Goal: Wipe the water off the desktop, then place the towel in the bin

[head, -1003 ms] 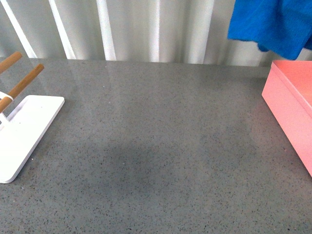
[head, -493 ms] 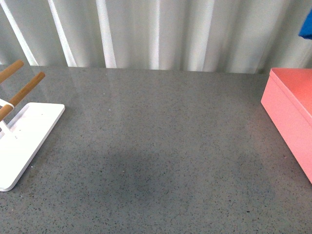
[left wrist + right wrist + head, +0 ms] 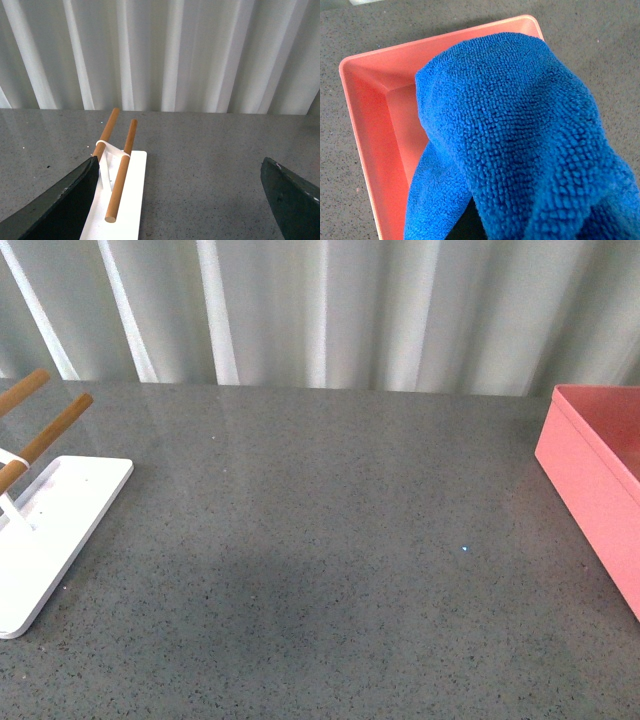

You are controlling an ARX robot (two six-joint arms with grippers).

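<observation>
The dark-grey speckled desktop fills the front view. The salmon-pink bin stands at its right edge. In the right wrist view the bright blue towel hangs from my right gripper, which is shut on it and hidden beneath the cloth. The towel hangs above the open bin. Neither the towel nor the right gripper shows in the front view. My left gripper is open and empty above the desktop, its dark fingers wide apart.
A white flat-based rack with two wooden rods stands at the desktop's left; it also shows in the left wrist view. A pale corrugated wall runs along the back.
The blue towel, at the upper right of the front view before, has moved right and out of that view. The camera view has shifted slightly.
</observation>
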